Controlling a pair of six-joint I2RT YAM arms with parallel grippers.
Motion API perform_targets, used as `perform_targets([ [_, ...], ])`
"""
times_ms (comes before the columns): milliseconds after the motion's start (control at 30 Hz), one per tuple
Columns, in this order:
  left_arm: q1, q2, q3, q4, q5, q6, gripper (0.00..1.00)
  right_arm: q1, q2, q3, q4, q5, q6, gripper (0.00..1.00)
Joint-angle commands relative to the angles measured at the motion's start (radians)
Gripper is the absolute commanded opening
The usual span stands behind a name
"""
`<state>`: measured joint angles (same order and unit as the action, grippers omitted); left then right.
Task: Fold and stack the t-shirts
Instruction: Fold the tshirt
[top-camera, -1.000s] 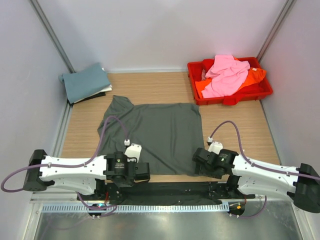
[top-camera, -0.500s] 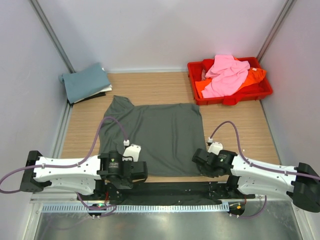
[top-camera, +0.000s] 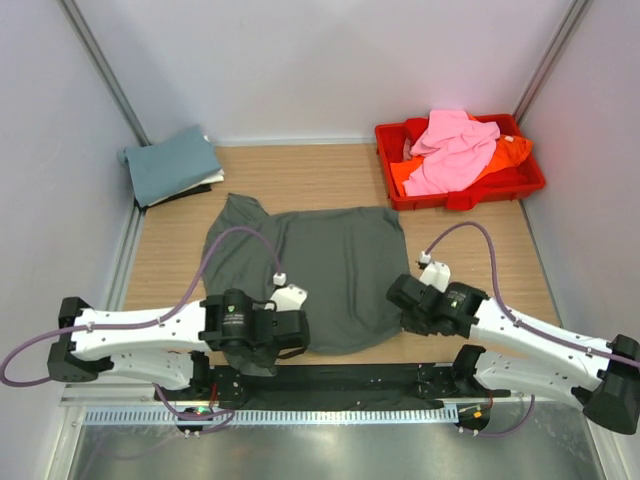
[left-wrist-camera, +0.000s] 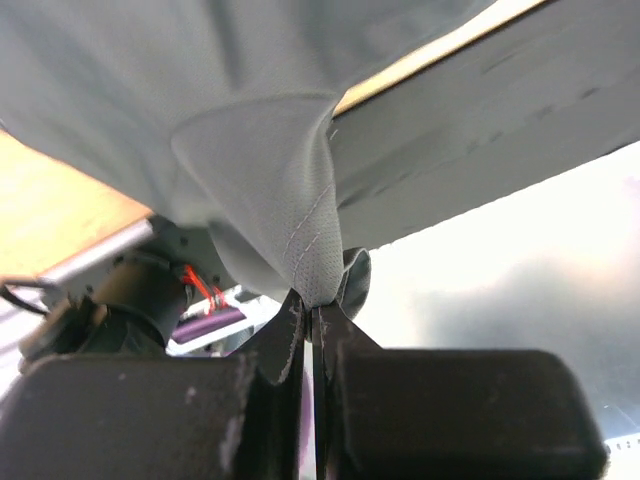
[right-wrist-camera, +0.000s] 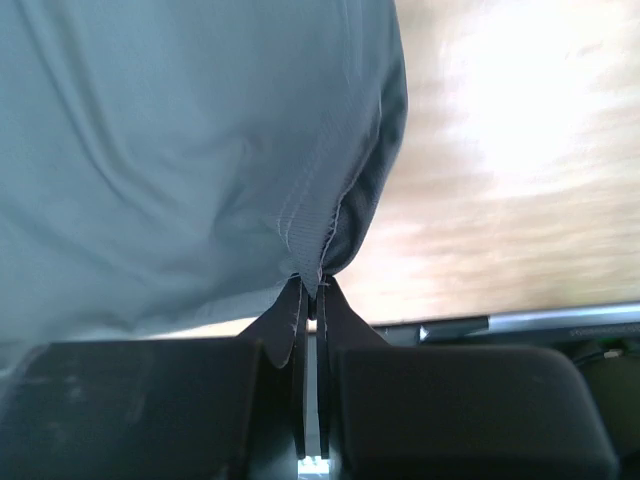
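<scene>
Cloth is pinched at both near corners. The left gripper (left-wrist-camera: 312, 310) is clamped tight on a bunched point of the dark grey t-shirt (top-camera: 335, 265), with its stitching running down into the closed jaws. The right gripper (right-wrist-camera: 312, 290) is closed just as narrowly on the folded hem at the opposite corner. From where I stand, the two grips look like a matched pair. By my reading, taking the near shoulder and hem corner at once lets the arms carry the near edge up and over toward the far side, making one even lengthwise fold rather than a skewed one.

The shirt itself lies spread across the middle of the table (top-camera: 470, 250), collar end to the left. Its near edge is raised and curves inward between the grippers.

A teal t-shirt (top-camera: 172, 165) sits folded in the far left corner on top of a white t-shirt (top-camera: 207, 182), presumably the stack the grey one should join. At the far right, a red tray (top-camera: 462, 197) holds a crumpled pink t-shirt (top-camera: 450, 150) over an orange t-shirt (top-camera: 510, 152), both unfolded and apparently waiting their turn.

The tabletop is pale wood-grain, smooth enough for fabric to slide. Plain light walls (top-camera: 330, 60) close in three sides, and a black rail (top-camera: 350, 380) and a metal sill (top-camera: 350, 450) run along the near edge.
</scene>
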<state>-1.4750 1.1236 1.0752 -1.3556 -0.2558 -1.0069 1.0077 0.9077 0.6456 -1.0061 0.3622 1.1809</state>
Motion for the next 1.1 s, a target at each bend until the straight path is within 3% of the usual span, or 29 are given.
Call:
perform_targets([
  [0,0.045,0.086,0.101,-0.171,-0.059,0.131,0.0,-0.141,0.046,0.113,0.068,-0.006,-0.192,0.01],
  [67,0.108,0.154,0.129,-0.134,-0.056,0.215,0.0,-0.248,0.069,0.135,0.136,-0.084,-0.26,0.01],
  [267,0.336,0.272,0.144,0.002,-0.023,0.41,0.0,-0.371,0.241,0.276,0.198,-0.147,-0.444,0.01],
  [533,0.545,0.32,0.287,-0.071,-0.036,0.585,0.0,-0.589,0.398,0.364,0.27,-0.261,-0.583,0.01],
  [767,0.7,0.346,0.434,-0.1,0.043,0.692,0.0,-0.655,0.502,0.399,0.3,-0.31,-0.642,0.01],
  [1067,0.801,0.553,0.494,-0.14,-0.089,0.671,0.0,-0.701,0.615,0.454,0.322,-0.348,-0.685,0.01],
])
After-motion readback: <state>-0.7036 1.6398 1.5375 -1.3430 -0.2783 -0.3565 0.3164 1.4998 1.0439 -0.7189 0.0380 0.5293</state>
